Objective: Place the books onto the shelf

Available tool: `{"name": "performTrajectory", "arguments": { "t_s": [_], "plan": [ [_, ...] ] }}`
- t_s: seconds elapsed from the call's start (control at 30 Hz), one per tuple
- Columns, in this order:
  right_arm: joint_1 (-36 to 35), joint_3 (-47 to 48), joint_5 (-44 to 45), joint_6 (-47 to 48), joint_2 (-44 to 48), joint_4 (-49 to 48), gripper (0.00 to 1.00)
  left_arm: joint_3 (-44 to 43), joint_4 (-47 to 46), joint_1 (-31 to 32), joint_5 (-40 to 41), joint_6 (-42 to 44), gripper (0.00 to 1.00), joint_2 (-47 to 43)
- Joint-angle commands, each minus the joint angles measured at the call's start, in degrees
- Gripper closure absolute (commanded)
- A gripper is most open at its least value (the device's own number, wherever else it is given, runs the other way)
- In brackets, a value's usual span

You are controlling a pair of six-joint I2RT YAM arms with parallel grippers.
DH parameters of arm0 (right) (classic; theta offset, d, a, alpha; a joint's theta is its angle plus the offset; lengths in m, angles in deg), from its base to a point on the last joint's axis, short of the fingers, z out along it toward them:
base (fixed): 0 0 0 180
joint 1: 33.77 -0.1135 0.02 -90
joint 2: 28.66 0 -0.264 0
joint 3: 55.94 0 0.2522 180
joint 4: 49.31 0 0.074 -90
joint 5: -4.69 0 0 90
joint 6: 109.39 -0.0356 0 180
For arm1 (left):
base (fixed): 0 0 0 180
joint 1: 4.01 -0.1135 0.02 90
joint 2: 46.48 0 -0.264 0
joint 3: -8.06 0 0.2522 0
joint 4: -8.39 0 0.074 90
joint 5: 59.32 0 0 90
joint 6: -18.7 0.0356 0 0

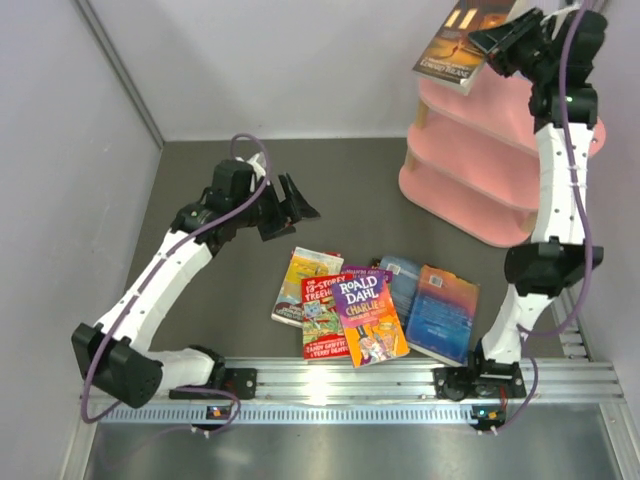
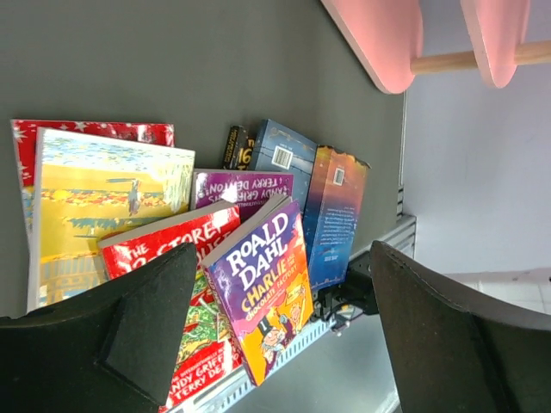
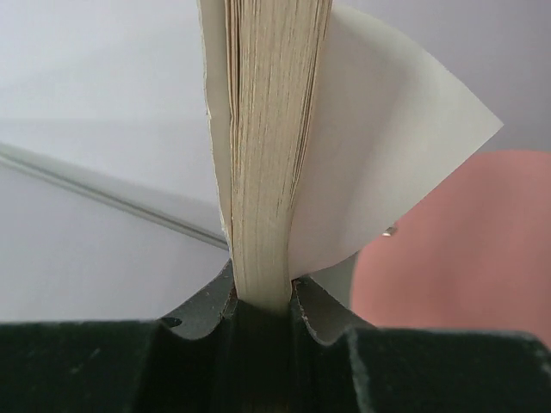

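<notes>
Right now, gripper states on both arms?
Left gripper: open, holding nothing.
Right gripper: shut on the brown-orange book.

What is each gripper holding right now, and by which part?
The right gripper pinches the brown-orange book across its page block at one edge, one cover splaying loose. The left gripper is open and holds nothing.

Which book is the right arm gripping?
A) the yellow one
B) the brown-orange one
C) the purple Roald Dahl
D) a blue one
B: the brown-orange book is clamped edge-on in the right jaws, up beside the top of the pink shelf.
</notes>
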Motion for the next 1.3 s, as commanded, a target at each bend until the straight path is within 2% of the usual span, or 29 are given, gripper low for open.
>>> {"name": "performTrajectory", "arguments": {
  "t_s": [0.0, 0.17, 0.33, 0.63, 0.67, 0.73, 0.83, 0.93, 1.13, 1.27],
  "plan": [
    [1.00, 2.62, 2.62, -4.29, -3.97, 0.15, 1.00, 0.09, 1.89, -0.04, 4.26, 0.12, 0.14, -5.68],
    [3.20, 2.71, 4.83, -6.49, -6.09, 1.29, 1.00, -0.08, 4.89, -0.04, 7.08, 0.47, 0.14, -8.32],
    [4.34, 2.54, 0.97, -8.96, -7.76, 4.53, 1.00, 0.88, 5.95, -0.04, 10.50, 0.21, 0.13, -11.22],
    [5.83, -2.03, -5.01, -6.76, -6.09, 8.67, 0.98, 0.97, 4.98, -0.12, 10.69, 0.12, 0.13, -10.35],
    [6.10, -2.38, -5.28, -6.76, -6.01, 8.67, 0.88, 0.89, 4.72, -0.04, 10.25, 0.03, 0.13, -10.26],
    [6.98, -2.30, -6.15, -6.85, -6.09, 8.76, 0.82, 0.89, 4.63, -0.12, 9.90, 0.03, 0.13, -9.73],
    [7.77, -2.29, -6.86, -6.85, -5.65, 8.93, 0.59, 1.15, 4.19, -0.04, 9.63, -0.14, 0.13, -9.47],
    [8.12, -2.38, -7.47, -6.32, -5.04, 9.46, 0.53, 1.15, 4.01, -0.12, 9.54, -0.06, 0.13, -9.55],
    [8.21, -1.86, -8.18, -3.25, -3.72, 13.14, 0.01, 1.41, 3.31, -0.12, 8.84, -0.23, 0.14, -8.76],
    [8.21, 3.66, -5.56, 3.93, -4.07, 22.71, 0.00, 1.15, 3.05, -0.04, 8.23, -0.15, 0.14, -7.89]
  ]
}}
